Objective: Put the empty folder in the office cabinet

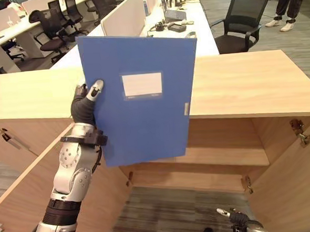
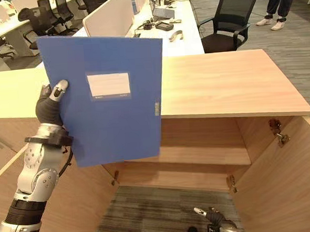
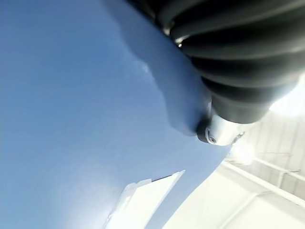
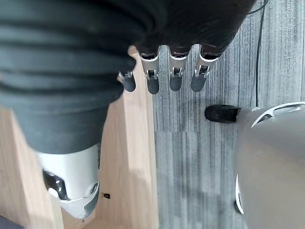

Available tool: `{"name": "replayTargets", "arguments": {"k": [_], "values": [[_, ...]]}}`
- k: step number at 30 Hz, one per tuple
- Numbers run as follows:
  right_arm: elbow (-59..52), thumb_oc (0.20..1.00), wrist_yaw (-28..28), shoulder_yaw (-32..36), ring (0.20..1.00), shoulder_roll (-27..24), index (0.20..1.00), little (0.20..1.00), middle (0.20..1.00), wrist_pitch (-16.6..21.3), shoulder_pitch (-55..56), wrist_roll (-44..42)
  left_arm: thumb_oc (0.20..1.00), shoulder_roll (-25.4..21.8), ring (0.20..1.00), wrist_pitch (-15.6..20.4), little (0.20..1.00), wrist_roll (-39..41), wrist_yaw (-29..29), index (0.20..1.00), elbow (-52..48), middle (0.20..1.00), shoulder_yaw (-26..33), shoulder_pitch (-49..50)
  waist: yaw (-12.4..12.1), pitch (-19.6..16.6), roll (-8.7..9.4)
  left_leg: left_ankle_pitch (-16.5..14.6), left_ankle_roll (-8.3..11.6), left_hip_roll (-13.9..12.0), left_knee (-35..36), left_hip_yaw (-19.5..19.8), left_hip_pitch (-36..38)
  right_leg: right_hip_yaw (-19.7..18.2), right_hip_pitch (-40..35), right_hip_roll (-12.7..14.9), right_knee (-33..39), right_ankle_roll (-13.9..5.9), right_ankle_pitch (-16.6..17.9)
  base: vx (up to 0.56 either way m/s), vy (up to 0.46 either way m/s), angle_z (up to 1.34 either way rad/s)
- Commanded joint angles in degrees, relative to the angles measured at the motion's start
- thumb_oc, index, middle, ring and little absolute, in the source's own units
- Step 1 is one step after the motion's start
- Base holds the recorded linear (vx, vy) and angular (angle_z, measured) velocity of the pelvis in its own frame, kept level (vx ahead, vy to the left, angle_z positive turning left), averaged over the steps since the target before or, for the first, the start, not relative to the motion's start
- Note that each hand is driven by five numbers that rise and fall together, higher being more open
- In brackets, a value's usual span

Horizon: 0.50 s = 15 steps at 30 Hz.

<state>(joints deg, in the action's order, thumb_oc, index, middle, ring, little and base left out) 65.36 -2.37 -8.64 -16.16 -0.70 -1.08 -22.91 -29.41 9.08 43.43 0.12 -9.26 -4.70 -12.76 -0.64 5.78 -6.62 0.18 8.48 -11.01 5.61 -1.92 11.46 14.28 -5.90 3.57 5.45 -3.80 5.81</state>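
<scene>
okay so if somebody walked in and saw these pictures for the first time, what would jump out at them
The big blue folder, held upright in mid-air by the left hand with the thumb pinching its edge, in front of the wooden cabinet. Below it the cabinet stands open, doors swung wide, its shelf bare. The right hand hangs low by the right door, fingers relaxed, holding nothing.

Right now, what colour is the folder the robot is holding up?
Blue, with a white label; the folder shows best in the left eye view, pinched by the left robot hand.
</scene>
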Motion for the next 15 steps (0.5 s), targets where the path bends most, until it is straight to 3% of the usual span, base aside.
{"name": "replayTargets", "arguments": {"k": [1, 9, 11, 13, 15], "values": [[-0.56, 1.000, -1.09, -1.43, 1.000, 2.23, 1.000, 1.000, 1.000, 0.82, -4.85, 0.18, 0.200, -2.20, 0.200, 1.58, 0.200, -1.93, -1.71, 0.200, -2.74, 0.200, 0.66, -2.86, 0.16, 0.41, 4.47, 0.83, 1.03, 0.72, -0.61, -4.30, -0.51, -1.68, -6.82, 5.01, -0.69, -5.35, -6.75, 0.00, 0.013, -0.07], [-13.94, 1.000, -2.36, -2.90, 1.000, 0.21, 1.000, 1.000, 1.000, 1.72, -4.10, -1.81, 0.200, -3.24, 0.200, 0.40, 0.200, -5.43, -3.87, 0.200, -2.74, 0.200, 0.88, 1.45, 0.18, 0.68, 4.93, 0.78, 0.90, 0.82, -0.61, -4.81, -0.41, -2.12, -6.51, 5.25, -0.69, -5.46, -6.43, 0.00, 0.008, -0.06], [-29.54, 1.000, -5.77, -3.47, 1.000, -4.06, 1.000, 1.000, 1.000, 2.47, -2.74, -5.71, 0.200, -4.43, 0.200, 0.09, 0.200, -6.81, -5.64, 0.200, -1.99, 0.200, 1.47, 3.33, 0.35, 0.97, 5.38, 0.86, 0.93, 0.79, -0.61, -5.17, -0.53, -2.27, -6.13, 5.37, -0.69, -5.62, -6.27, 0.00, 0.003, -0.02], [-33.42, 1.000, -7.14, -3.65, 1.000, -5.75, 1.000, 1.000, 1.000, 2.47, -2.37, -6.41, 0.200, -4.84, 0.200, 0.22, 0.200, -7.09, -6.09, 0.200, -1.59, 0.200, 1.72, 3.54, 0.42, 0.99, 5.48, 0.87, 0.94, 0.82, -0.61, -5.30, -0.56, -2.27, -6.07, 5.37, -0.67, -5.63, -6.26, 0.00, 0.000, 0.00], [-43.28, 1.000, -10.28, -3.05, 1.000, -10.71, 1.000, 1.000, 1.000, 2.38, -0.79, -7.94, 0.200, -5.10, 0.200, 0.25, 0.200, -7.56, -7.52, 0.200, -0.86, 0.200, 2.20, 4.38, 0.69, 1.00, 5.71, 0.88, 0.94, 0.83, -0.61, -5.30, -0.60, -2.26, -5.98, 5.40, -0.69, -5.69, -6.29, 0.00, 0.000, 0.00]]}}
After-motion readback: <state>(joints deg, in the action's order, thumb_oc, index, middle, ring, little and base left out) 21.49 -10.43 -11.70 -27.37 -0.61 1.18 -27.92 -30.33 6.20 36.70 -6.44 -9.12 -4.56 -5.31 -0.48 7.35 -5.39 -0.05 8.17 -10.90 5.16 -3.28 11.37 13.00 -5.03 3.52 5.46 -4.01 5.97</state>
